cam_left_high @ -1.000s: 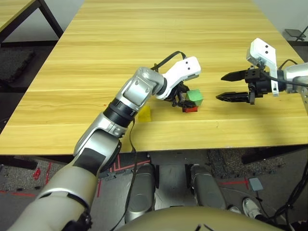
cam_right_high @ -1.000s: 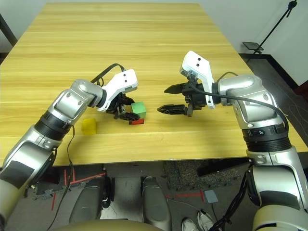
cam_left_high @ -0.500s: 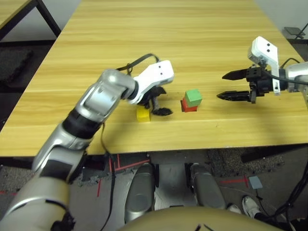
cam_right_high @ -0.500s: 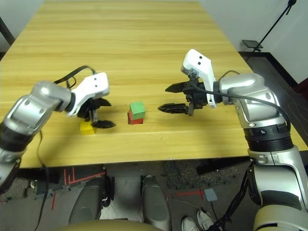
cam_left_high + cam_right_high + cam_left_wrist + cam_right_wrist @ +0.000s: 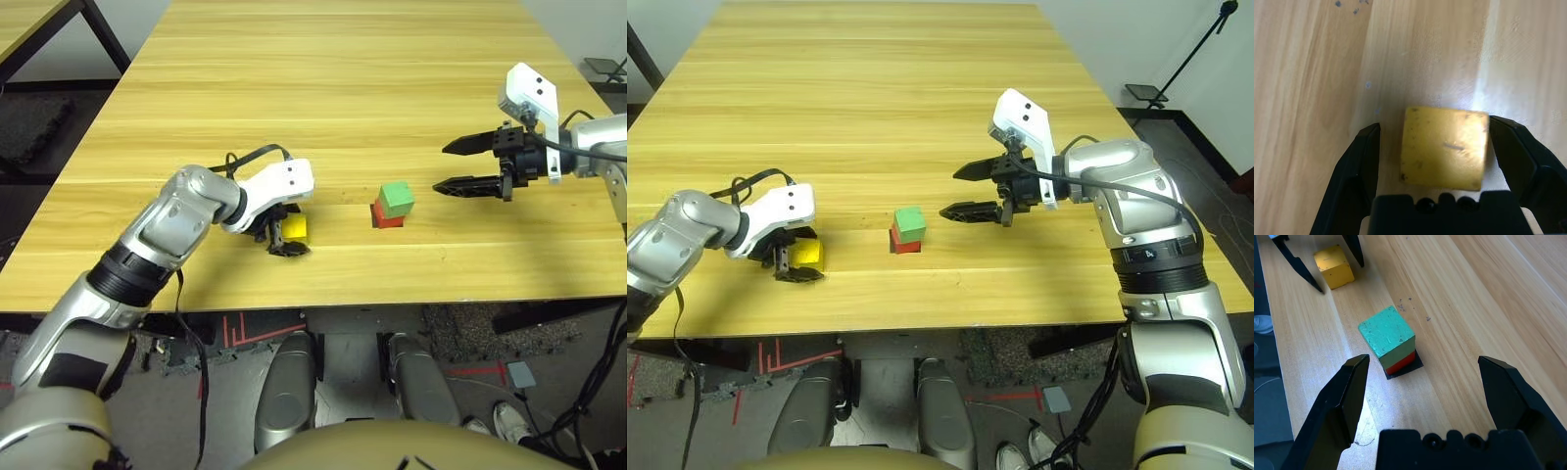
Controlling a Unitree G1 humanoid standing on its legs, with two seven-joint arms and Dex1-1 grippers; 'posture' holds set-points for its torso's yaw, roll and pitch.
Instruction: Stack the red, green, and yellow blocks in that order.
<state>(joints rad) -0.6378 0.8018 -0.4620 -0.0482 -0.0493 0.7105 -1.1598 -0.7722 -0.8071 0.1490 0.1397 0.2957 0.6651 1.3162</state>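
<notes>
The green block (image 5: 395, 198) sits on top of the red block (image 5: 387, 218) near the middle of the table's front half, both free of any gripper. The yellow block (image 5: 294, 227) lies on the table to their left. My left gripper (image 5: 287, 235) is down at the table, open, with the yellow block (image 5: 1444, 148) between its fingers and a small gap on one side. My right gripper (image 5: 441, 167) hovers open just right of the stack, pointing at the green block (image 5: 1387, 337) and the red block (image 5: 1400, 363).
A flat black square mark (image 5: 1417, 363) shows under the red block. The wooden table (image 5: 333, 88) stretches bare behind the blocks. Its front edge (image 5: 323, 294) runs close to the left gripper.
My left gripper has left the green block on the red one, moved left and come down around the yellow block. My right gripper has edged slightly farther back.
</notes>
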